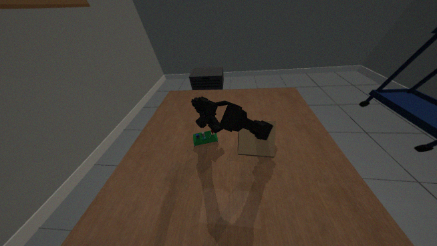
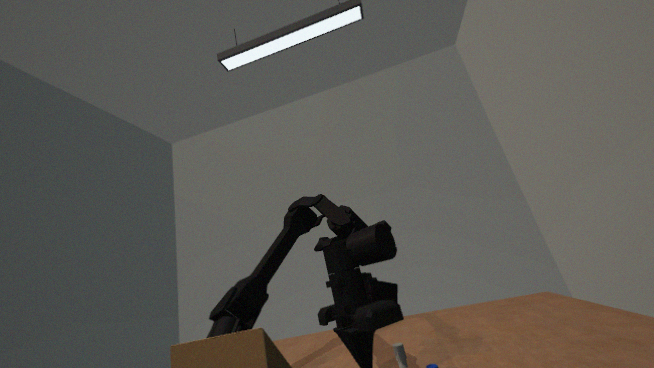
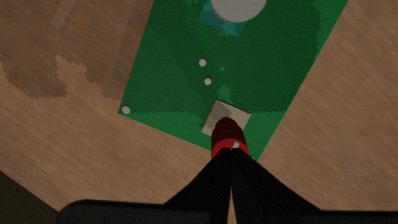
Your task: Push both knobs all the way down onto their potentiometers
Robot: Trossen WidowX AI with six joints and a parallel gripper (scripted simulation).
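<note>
The end effector [image 2: 367, 361] [image 3: 230, 156] has its fingertips pressed together with nothing between them, right at the top of the red knob [image 3: 229, 142]. That knob stands over a pale square part [image 3: 214, 116] near one end of the green circuit board [image 1: 208, 140] [image 3: 165, 75]. Farther along the board, a light gray knob [image 2: 400, 354] [image 3: 238, 7] stands above a blue part [image 3: 212, 21]. The board is on the brown tabletop [image 1: 150, 200] [image 2: 525, 320] [image 3: 350, 125].
</note>
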